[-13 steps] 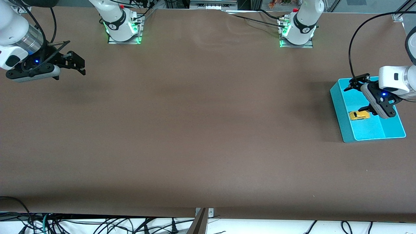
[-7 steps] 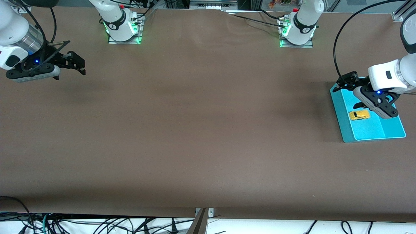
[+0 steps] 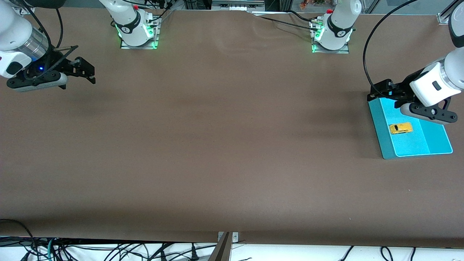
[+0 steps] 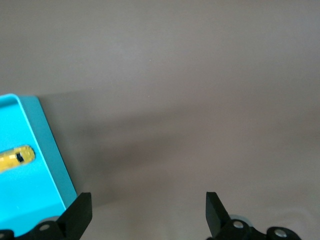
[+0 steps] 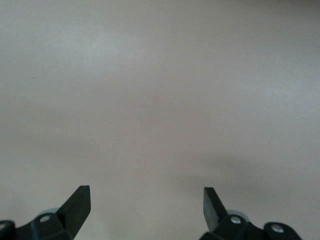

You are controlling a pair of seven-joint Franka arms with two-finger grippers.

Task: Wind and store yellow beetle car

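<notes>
The yellow beetle car [image 3: 400, 128] lies on its wheels in the turquoise tray [image 3: 379, 127] at the left arm's end of the table. In the left wrist view the car [image 4: 15, 157] shows just inside the tray wall [image 4: 49, 150]. My left gripper [image 3: 378, 92] is open and empty, up over the tray's corner farthest from the front camera, apart from the car; in its own view [image 4: 147, 201] only bare table lies between the fingers. My right gripper [image 3: 88, 74] is open and empty and waits over the right arm's end of the table, with bare table in its view [image 5: 146, 196].
The tray has a single open compartment, the one with the car. The two arm bases [image 3: 137, 30] [image 3: 331, 34] stand along the table edge farthest from the front camera. Brown table [image 3: 224, 127] spreads between the arms.
My left gripper has drawn away from the car, from over the tray's inside to over its corner. The car stays in the tray. The right arm has not moved.
</notes>
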